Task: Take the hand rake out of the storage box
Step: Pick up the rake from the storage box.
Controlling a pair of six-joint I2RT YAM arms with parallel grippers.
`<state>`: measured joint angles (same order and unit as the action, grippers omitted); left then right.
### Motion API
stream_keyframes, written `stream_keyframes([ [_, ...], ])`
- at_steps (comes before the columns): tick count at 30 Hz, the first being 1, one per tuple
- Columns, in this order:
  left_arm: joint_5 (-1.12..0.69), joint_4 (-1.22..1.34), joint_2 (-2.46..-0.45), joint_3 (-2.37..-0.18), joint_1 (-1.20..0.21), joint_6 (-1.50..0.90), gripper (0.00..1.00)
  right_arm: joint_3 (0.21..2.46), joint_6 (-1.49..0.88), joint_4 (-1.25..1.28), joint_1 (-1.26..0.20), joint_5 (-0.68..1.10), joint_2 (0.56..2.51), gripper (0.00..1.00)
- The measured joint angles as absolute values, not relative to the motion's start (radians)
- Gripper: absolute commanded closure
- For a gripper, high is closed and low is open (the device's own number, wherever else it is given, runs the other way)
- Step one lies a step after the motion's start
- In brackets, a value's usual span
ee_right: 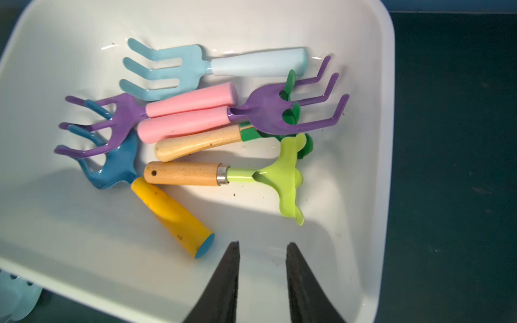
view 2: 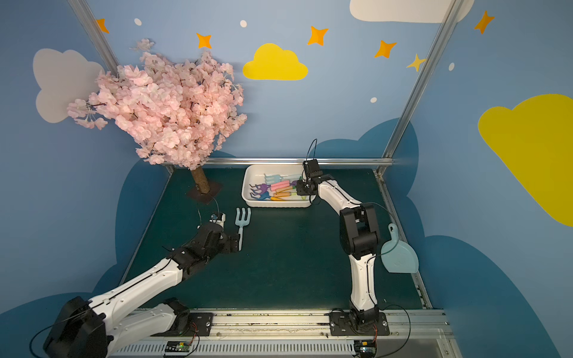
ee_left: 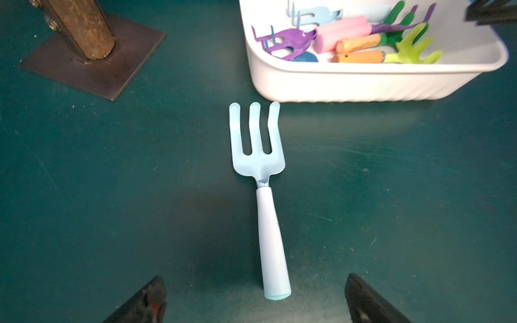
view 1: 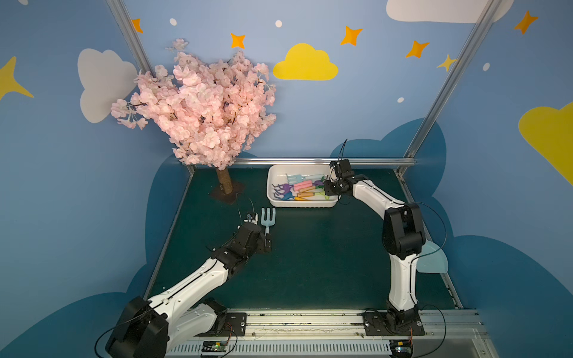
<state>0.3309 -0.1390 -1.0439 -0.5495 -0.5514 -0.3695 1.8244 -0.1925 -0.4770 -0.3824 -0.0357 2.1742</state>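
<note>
**Hand rake** [ee_left: 264, 195]: pale blue, glossy flat tines, smooth tapered handle. It lies flat on the green counter [ee_left: 112, 195], just outside the storage box [ee_left: 363, 84].

**Left pincer** [ee_left: 256, 278]: wide open, empty, handle butt untouched between its jaws.

**Right pincer** [ee_right: 263, 246]: slim gap, empty, over the box.

**Boxed rakes** [ee_right: 195, 112]: heaped, tines interlocked.

**Risks:** one lifted rake may drag its neighbours, slick handles may slip, and the light plastic box may shift.

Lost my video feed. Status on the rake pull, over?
Left end effector open, pale blue rake lying free on the mat. Right end effector over the storage box, jaws apart, empty. Six rakes inside, overlapping.
</note>
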Motion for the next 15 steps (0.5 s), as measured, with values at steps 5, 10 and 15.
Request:
stream_keyframes([
  [5,0.305,-0.093,-1.004,-0.537,-0.548,-0.361,0.0,1.982,-0.175,-0.559,-0.382,-0.105,2.279,0.68],
  [10,0.282,-0.076,-1.011,-0.522,-0.545,-0.35,0.0,2.04,-0.167,-0.57,-0.387,-0.158,2.346,0.67],
  [15,0.266,-0.066,-1.042,-0.522,-0.545,-0.342,0.0,2.041,-0.169,-0.557,-0.391,-0.188,2.373,0.67],
])
